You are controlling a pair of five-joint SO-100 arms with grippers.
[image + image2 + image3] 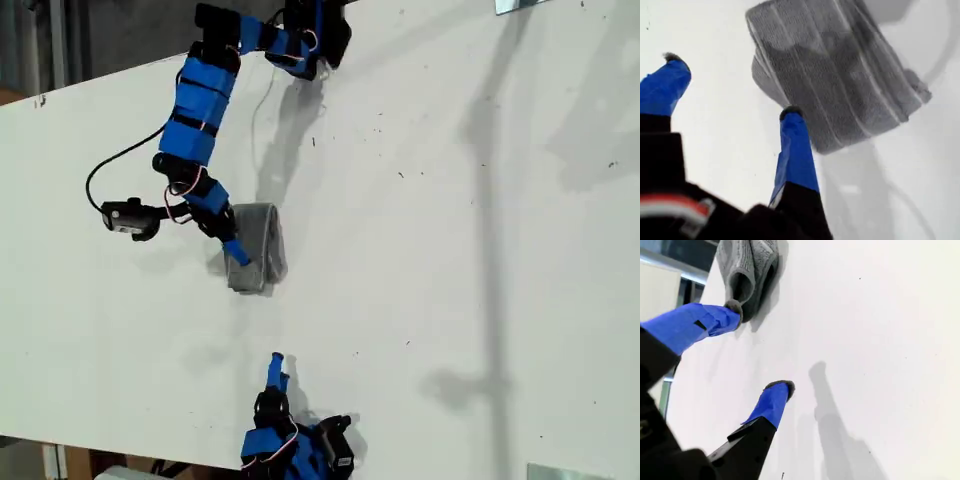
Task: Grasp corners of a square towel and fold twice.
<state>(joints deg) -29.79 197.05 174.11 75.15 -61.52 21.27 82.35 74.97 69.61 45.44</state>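
The towel (258, 247) lay folded near the table's (450, 250) middle. My first gripper (735, 87) stood spread just beside it; my second gripper (760, 350) stood spread, apart.

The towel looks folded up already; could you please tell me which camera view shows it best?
The first wrist view shows the towel best: it is close, so the white stripes and stacked folded layers are plain. The exterior view shows the towel whole but small, as a grey bundle on the table. The second wrist view shows only its folded end, distant.
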